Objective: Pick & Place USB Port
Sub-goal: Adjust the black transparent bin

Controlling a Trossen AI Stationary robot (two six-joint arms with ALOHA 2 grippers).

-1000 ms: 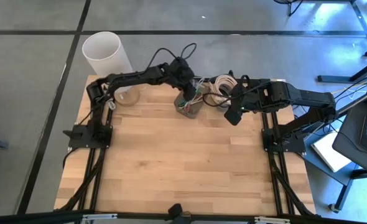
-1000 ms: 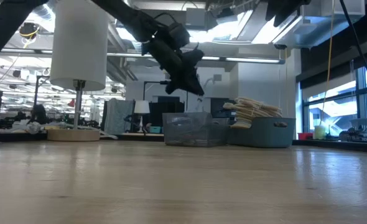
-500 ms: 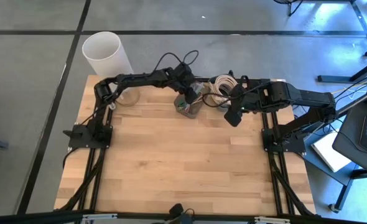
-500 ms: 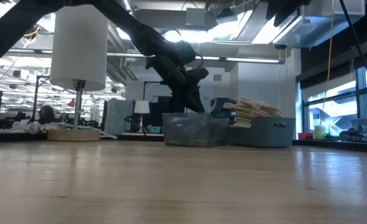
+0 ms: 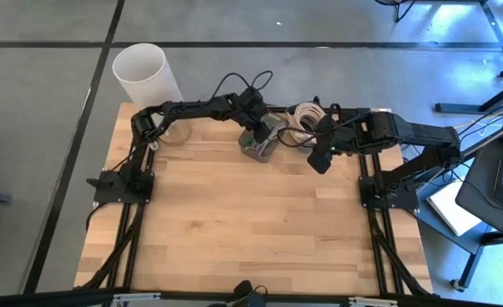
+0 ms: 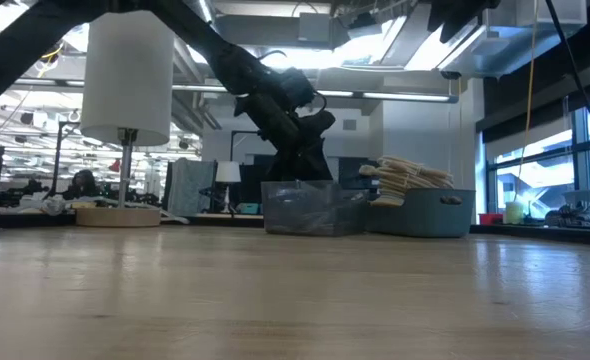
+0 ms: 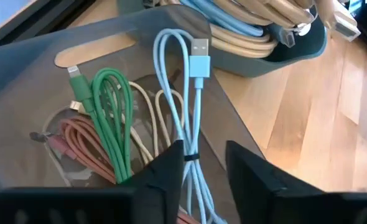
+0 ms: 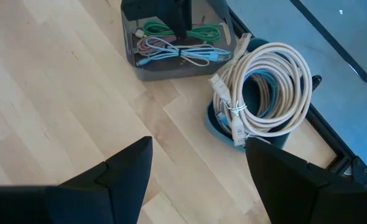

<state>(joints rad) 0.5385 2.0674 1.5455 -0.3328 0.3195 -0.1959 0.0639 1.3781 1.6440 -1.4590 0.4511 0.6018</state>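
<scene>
Light-blue USB cable (image 7: pixel 195 124) bundled in clear bin (image 7: pixel 28 93), straddled by spread left claw (image 7: pixel 203 163); right claw (image 8: pixel 196 163) spread, waiting nearby.

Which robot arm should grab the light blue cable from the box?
The left. Its gripper is already down in the clear plastic box, open fingers around the light blue USB cable. The right gripper hovers over bare table beside it.

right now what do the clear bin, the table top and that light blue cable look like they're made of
Clear bin: probably smoky translucent plastic, since the wood shows through its wall. Table top: wood, likely butcher block with a matte finish, judging by the jointed light planks and grain. Light blue USB cable: smooth rubbery or plastic jacket with a metal plug tip; the left gripper straddles it, open.
</scene>
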